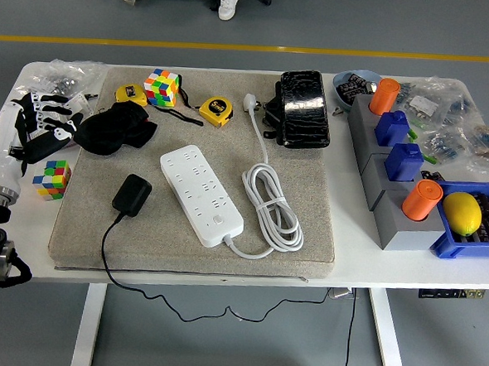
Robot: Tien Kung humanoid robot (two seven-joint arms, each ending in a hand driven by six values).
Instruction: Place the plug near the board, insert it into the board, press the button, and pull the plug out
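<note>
One high head camera looks forward, down over the table [352, 264].

Lemon [463, 212] (yellow) in blue bin [448, 247].

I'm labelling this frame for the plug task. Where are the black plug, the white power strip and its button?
black plug [132, 194], head view, middle of its body
white power strip [201, 194], head view, centre of its socket face
button [218, 221], head view, on the strip's near end
</note>
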